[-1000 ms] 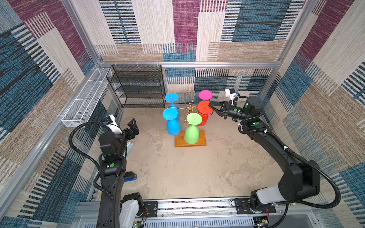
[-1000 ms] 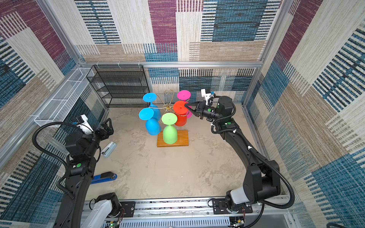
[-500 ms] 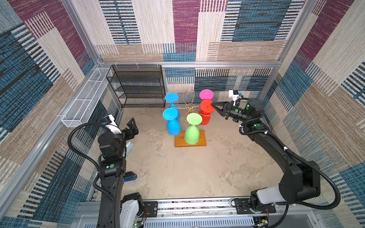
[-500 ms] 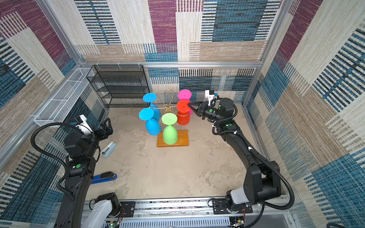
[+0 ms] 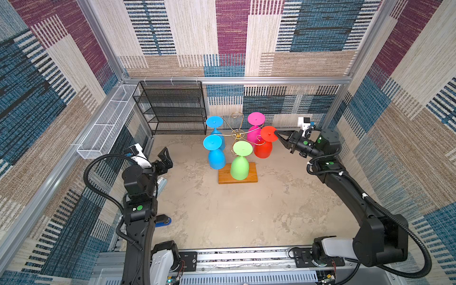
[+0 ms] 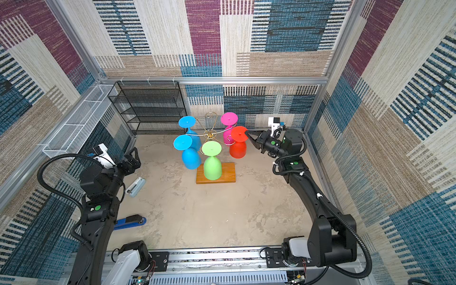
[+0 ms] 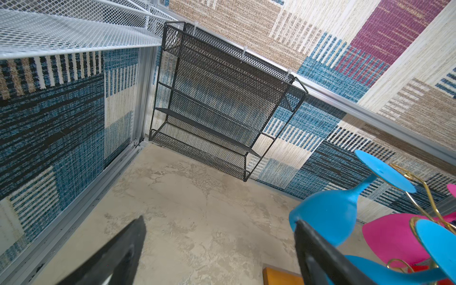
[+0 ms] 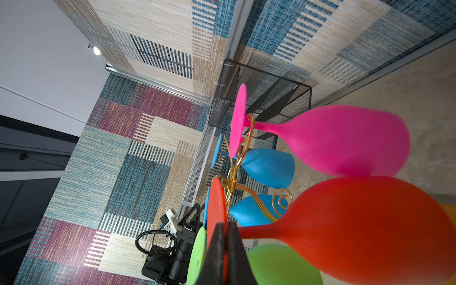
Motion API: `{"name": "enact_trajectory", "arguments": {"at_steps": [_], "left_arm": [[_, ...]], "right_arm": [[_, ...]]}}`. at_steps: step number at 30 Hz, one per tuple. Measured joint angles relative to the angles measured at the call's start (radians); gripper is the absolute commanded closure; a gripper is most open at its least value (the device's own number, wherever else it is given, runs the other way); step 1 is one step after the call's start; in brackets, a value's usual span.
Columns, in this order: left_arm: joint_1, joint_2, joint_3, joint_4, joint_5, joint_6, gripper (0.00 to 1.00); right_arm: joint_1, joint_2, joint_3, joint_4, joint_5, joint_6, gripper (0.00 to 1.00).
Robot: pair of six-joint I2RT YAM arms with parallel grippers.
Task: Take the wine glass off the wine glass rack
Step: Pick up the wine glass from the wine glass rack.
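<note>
The wine glass rack (image 5: pixel 237 134) is thin gold wire on an orange-brown wooden base (image 5: pixel 251 177), mid-floor in both top views. Several coloured glasses hang upside down from it. My right gripper (image 5: pixel 277 134) is shut on the rim of the red wine glass's round foot (image 5: pixel 268 133); its bowl (image 6: pixel 238 149) hangs at the rack's right side. In the right wrist view my right gripper (image 8: pixel 227 225) pinches the red foot (image 8: pixel 217 204), and a gold curl (image 8: pixel 283 200) lies beside the stem. My left gripper (image 5: pixel 164 158) stands open and empty at the left, its fingers (image 7: pixel 318 249) framing bare floor.
Two blue glasses (image 5: pixel 216 158), a green glass (image 5: pixel 239 167) and a pink glass (image 5: pixel 255 118) crowd the rack. A black mesh shelf unit (image 5: pixel 172 108) stands at the back wall, a white wire basket (image 5: pixel 106 125) on the left wall. A blue stapler (image 6: pixel 130 221) and a pale blue object (image 6: pixel 135 186) lie by the left arm.
My right gripper has drawn back to the right with the red glass's foot in it, away from the rack's centre. The left arm has barely shifted.
</note>
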Motion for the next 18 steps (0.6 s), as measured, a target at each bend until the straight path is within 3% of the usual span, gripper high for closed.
{"name": "enact_trajectory", "arguments": {"at_steps": [4,9,18], "left_arm": [[0.002,-0.005,0.005,0.004,0.003,-0.006,0.06],[0.002,0.028,0.09,0.008,0.109,-0.079,0.13],[-0.029,0.198,0.337,0.073,0.465,-0.285,0.25]], "right_arm": [[-0.039,-0.066,-0.03,-0.04,0.016,-0.028,1.0],[-0.095,-0.136,0.026,-0.184,0.087,-0.147,1.0],[-0.1,-0.14,0.259,-0.337,0.181,-0.436,1.0]]}}
